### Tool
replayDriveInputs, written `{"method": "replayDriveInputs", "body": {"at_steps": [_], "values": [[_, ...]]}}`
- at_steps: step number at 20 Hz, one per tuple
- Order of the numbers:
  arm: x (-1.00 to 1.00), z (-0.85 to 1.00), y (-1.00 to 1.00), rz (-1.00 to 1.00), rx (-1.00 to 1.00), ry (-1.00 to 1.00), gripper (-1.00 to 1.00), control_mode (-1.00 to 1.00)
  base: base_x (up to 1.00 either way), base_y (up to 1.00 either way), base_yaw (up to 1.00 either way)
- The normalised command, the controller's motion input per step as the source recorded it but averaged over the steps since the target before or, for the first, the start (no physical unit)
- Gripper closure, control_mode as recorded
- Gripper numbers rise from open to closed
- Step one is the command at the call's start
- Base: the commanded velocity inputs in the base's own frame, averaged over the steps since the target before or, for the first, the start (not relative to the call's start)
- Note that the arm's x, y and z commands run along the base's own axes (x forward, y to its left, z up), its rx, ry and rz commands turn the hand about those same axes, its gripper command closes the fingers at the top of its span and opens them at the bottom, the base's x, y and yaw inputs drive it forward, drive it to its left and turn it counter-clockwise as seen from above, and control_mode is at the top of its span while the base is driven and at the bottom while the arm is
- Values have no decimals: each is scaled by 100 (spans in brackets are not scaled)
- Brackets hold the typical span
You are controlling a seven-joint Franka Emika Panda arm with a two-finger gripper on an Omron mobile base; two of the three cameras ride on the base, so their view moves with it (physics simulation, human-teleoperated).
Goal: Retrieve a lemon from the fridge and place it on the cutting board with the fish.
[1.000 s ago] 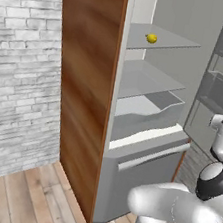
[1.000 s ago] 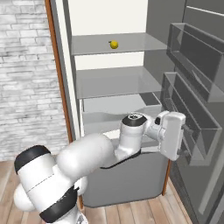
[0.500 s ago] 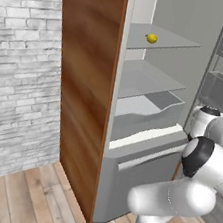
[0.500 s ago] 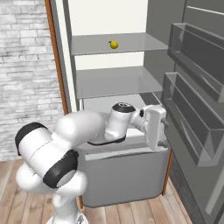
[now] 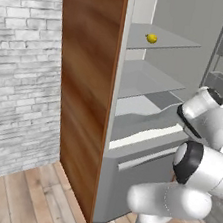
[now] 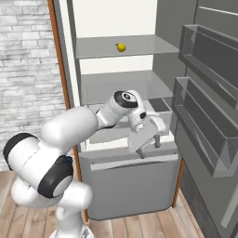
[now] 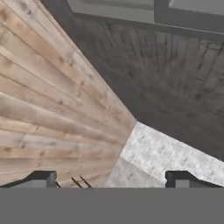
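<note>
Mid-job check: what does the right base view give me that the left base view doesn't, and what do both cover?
Right base view alone: the open two-finger gripper, empty, pointing down in front of the grey drawer front, plus the clear door bins.
Left base view alone: the fridge's brown wood side panel face-on.
Both: the small yellow lemon on the upper grey shelf, the open fridge interior, the grey brick wall, and the wooden floor.

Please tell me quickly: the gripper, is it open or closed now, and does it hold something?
Gripper: open, holding nothing. The lemon sits on the upper fridge shelf.
</note>
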Motion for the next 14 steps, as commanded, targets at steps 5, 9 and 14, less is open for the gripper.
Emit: {"method": "replayDriveInputs", "body": {"at_steps": [5, 9, 14], "values": [[-79, 5, 99, 1, 62, -51, -100, -100, 0, 0, 0], [-76, 23, 100, 19, 37, -59, -100, -100, 0, 0, 0], [1, 25, 75, 48, 12, -46, -100, -100, 0, 0, 0]]}}
